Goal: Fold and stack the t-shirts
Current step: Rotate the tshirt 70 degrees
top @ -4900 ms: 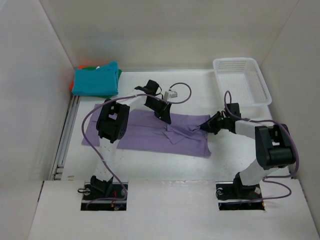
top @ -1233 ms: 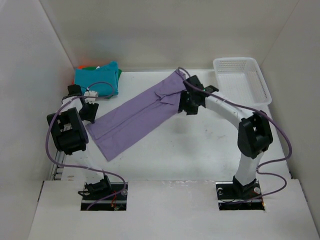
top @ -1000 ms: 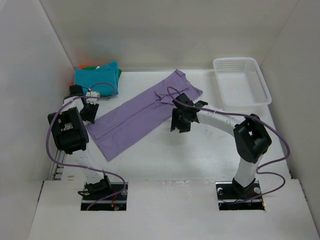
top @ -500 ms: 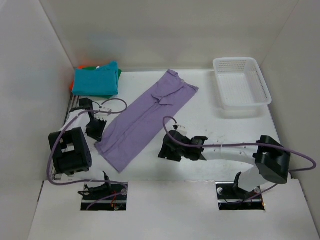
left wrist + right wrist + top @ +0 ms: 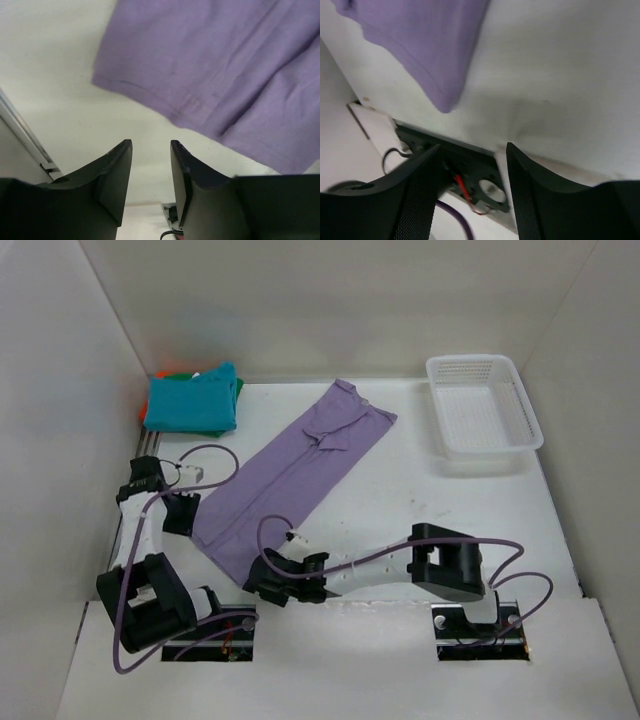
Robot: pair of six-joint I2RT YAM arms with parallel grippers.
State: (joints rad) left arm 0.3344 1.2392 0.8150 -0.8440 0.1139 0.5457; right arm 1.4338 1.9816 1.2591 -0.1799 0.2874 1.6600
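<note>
Left end effector [image 5: 150,150] fingers apart, empty; purple shirt [image 5: 295,475] flat on worktop [image 5: 420,500], its hem just ahead. Right end effector [image 5: 472,150] apart, empty; shirt's near corner just ahead.

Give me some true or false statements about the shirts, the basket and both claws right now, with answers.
The pale lavender cloth shirt lies flat on the white table. True.
The white plastic mesh basket holds a shirt. False: it is empty.
The teal blue shirt tops the back-left pile. True.
The right claw grips the lavender shirt. False: its fingers stand apart, holding nothing.
The left claw is open, beside the lavender shirt's edge. True.
</note>
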